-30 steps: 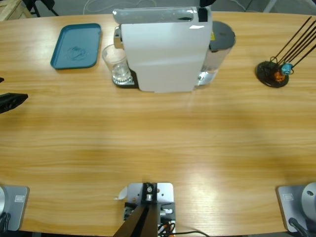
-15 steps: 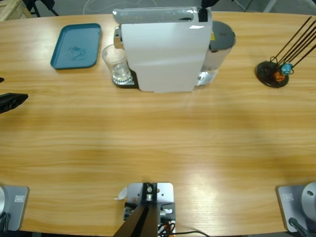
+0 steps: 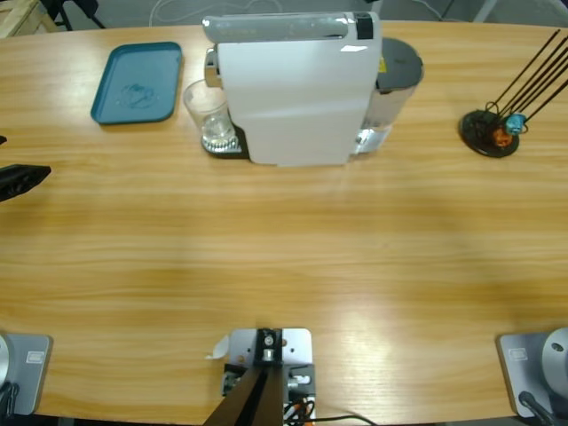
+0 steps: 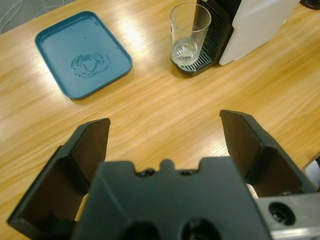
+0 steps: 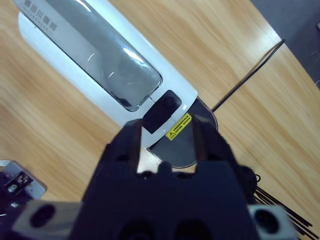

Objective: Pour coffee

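High view: the long wooden tabletop (image 3: pixel 284 257) fills the picture, its light oak grain running left to right, with soft glare patches near the middle. A white coffee machine (image 3: pixel 293 89) stands at the far centre, with a grey-lidded water tank (image 3: pixel 398 67) at its right side. A clear glass tumbler (image 3: pixel 208 111) sits upright on the machine's black drip tray (image 3: pixel 226 144), at the machine's left end. No coffee can be made out in the tumbler; its bottom looks clear. A teal tray (image 3: pixel 138 82) lies flat on the wood to the left of the tumbler, apart from it. A black round stand with thin black rods (image 3: pixel 490 131) sits near the right edge, with a small teal-blue capsule (image 3: pixel 516 120) and an orange one on it. Grey floor and a white cable show beyond the far edge.

Left wrist view: the left pincer (image 4: pixel 165 145) is released, jaws spread wide, above bare wood and well apart from the tumbler (image 4: pixel 189 32) and the tray (image 4: pixel 82 52). In the high view only its black tip shows at the left edge (image 3: pixel 19 180).

Right wrist view: the right pincer (image 5: pixel 167 137) looks straight down on the machine's top (image 5: pixel 95 60), above the black lever end and a yellow warning label (image 5: pixel 179 127). Its jaws stand a narrow gap apart and grasp nothing.
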Controlling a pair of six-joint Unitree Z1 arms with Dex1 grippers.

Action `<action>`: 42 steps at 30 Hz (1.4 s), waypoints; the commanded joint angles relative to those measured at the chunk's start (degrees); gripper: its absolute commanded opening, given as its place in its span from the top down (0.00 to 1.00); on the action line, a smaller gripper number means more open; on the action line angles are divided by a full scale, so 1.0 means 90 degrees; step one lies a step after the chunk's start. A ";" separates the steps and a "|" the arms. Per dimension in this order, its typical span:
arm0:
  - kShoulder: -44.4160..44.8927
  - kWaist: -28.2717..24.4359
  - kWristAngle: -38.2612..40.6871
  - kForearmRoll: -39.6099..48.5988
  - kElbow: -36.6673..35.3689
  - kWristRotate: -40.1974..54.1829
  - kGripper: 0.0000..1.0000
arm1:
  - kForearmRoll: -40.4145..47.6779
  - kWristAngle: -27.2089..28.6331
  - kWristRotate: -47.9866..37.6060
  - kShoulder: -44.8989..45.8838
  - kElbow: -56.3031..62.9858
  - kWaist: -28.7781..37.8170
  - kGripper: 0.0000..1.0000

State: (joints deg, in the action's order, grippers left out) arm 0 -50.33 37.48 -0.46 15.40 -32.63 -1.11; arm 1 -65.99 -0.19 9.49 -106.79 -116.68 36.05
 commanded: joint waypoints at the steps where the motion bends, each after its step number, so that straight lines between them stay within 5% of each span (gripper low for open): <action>1: 0.0065 -0.0065 0.0100 -0.0071 0.0247 0.0058 0.05 | -0.0193 -0.0115 -0.0108 -0.0282 -0.0105 0.0084 0.50; 18: 0.0152 -0.0121 0.0100 -0.0071 0.0261 0.0064 0.05 | -0.0187 -0.0232 -0.0176 -0.0005 -0.0017 0.0090 0.50; 23: 0.0254 -0.0121 0.0098 -0.0087 0.0296 0.0070 0.05 | 0.0756 -0.0207 -0.0117 0.1333 0.1285 0.0133 0.51; 34: 0.0180 -0.0121 0.0149 -0.0239 0.0393 0.0056 0.05 | 0.3555 -0.0524 -0.0135 0.5282 0.6520 0.0135 0.50; 40: 0.0078 -0.0123 0.0258 -0.0382 0.0471 0.0025 0.05 | 0.4871 -0.0940 -0.0449 0.6346 0.8336 0.0135 0.02; 42: 0.0035 -0.0121 0.0256 -0.0436 0.0483 0.0025 0.06 | 0.5551 -0.0986 -0.0449 0.7065 0.9133 0.0135 0.00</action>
State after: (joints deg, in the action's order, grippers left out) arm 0 -49.27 36.59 0.80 13.30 -31.06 -1.10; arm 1 -28.91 -5.60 6.58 -58.37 -52.36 36.77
